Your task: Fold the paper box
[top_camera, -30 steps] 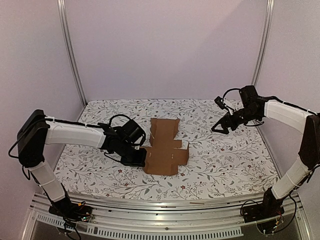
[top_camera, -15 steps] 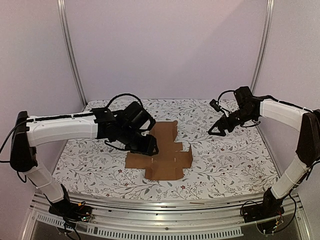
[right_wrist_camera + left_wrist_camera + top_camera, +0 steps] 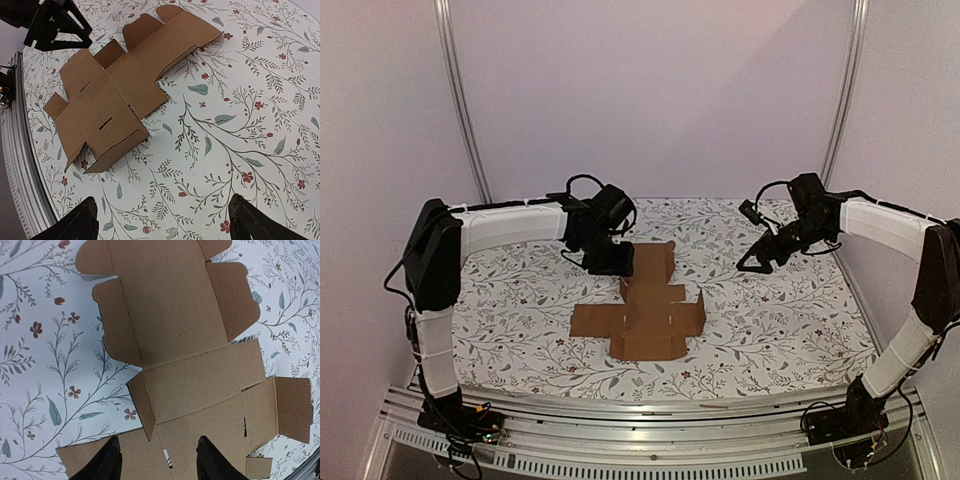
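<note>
The paper box is a plain brown cardboard cut-out lying flat and unfolded on the flowered cloth, its flaps spread to both sides. My left gripper hovers at the box's far left part, open and holding nothing. In the left wrist view the paper box fills the frame below the left gripper, with bare cardboard between the two dark fingers. My right gripper hangs open to the right of the box, clear of it. From the right wrist the paper box lies at the upper left, well beyond the right gripper.
A white cloth with a leaf and flower print covers the table. Pale walls and two metal posts enclose the back and sides. A metal rail runs along the near edge. The left gripper shows at the right wrist view's top left.
My left gripper opened and let go of the box's left flap, which now lies flat. The left arm swung from the box's near left side to its far side. The right arm barely moved.
</note>
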You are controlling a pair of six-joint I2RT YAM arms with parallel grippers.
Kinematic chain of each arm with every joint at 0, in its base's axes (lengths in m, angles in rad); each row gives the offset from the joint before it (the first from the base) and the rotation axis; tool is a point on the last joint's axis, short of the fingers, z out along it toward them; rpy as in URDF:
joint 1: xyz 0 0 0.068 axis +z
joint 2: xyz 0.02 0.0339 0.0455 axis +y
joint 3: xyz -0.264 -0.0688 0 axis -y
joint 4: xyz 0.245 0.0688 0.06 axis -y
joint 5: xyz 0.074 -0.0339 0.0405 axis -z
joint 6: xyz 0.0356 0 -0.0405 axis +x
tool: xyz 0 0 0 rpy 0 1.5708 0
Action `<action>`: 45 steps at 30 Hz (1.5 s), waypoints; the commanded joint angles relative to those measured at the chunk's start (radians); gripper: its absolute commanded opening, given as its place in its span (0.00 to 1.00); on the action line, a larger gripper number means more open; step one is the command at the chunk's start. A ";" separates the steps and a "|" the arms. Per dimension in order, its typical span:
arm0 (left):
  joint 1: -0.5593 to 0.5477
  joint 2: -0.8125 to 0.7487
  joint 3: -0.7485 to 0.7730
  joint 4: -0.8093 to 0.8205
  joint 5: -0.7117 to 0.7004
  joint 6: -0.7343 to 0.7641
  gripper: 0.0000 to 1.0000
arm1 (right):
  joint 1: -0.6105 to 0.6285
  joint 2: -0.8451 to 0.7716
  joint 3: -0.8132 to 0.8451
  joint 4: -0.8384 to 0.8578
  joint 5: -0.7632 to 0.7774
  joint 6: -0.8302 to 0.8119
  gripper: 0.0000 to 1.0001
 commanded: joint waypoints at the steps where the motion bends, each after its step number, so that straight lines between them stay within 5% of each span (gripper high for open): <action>1: 0.016 0.062 0.035 -0.022 0.025 0.004 0.48 | 0.006 0.002 0.023 -0.029 -0.010 -0.019 0.89; 18: 0.022 0.152 0.045 0.010 0.004 -0.007 0.38 | 0.022 0.045 0.044 -0.059 -0.016 -0.024 0.89; 29: 0.016 0.113 -0.028 0.064 0.040 -0.046 0.00 | 0.036 0.066 0.056 -0.070 -0.021 -0.006 0.89; 45: -0.050 -0.043 -0.185 0.171 0.003 -0.018 0.00 | 0.052 0.099 0.091 -0.097 -0.019 0.007 0.89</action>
